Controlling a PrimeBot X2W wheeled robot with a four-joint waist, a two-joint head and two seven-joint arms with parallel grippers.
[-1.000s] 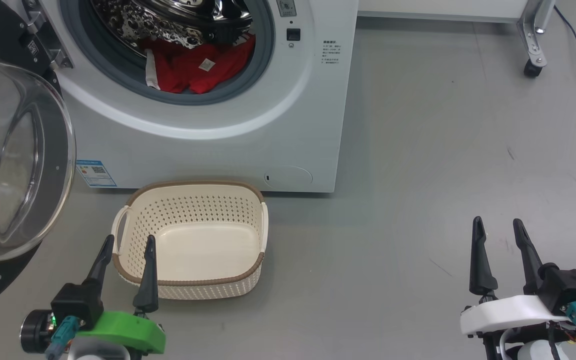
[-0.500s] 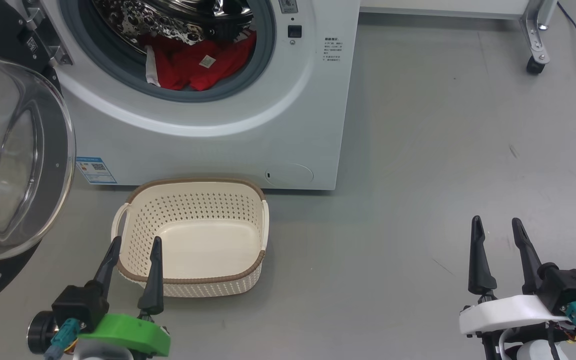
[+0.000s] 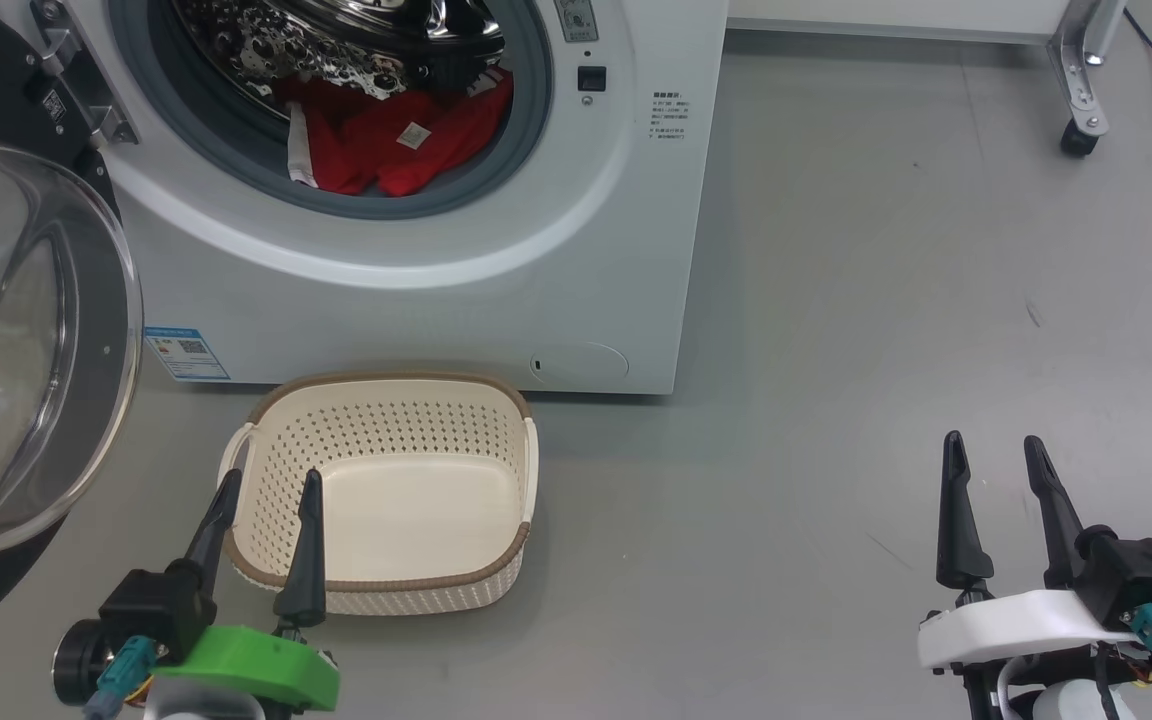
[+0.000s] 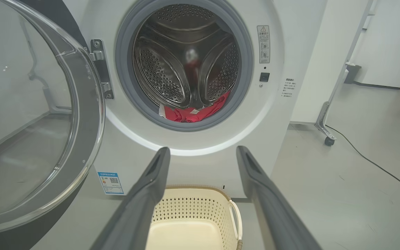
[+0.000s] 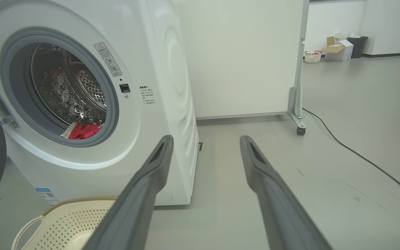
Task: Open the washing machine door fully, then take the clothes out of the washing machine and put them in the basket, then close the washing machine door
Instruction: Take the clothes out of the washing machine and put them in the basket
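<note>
Clothes [image 3: 391, 140] inside washing machine [image 3: 496, 290] drum

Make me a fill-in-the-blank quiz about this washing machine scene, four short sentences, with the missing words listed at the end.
1. The washing machine door is swung ____.
2. The red clothes lie inside the ____ of the washing machine.
3. The basket on the floor is ____.
4. The left gripper and the right gripper each hold ____.

Missing words: open; drum; empty; nothing.
</note>
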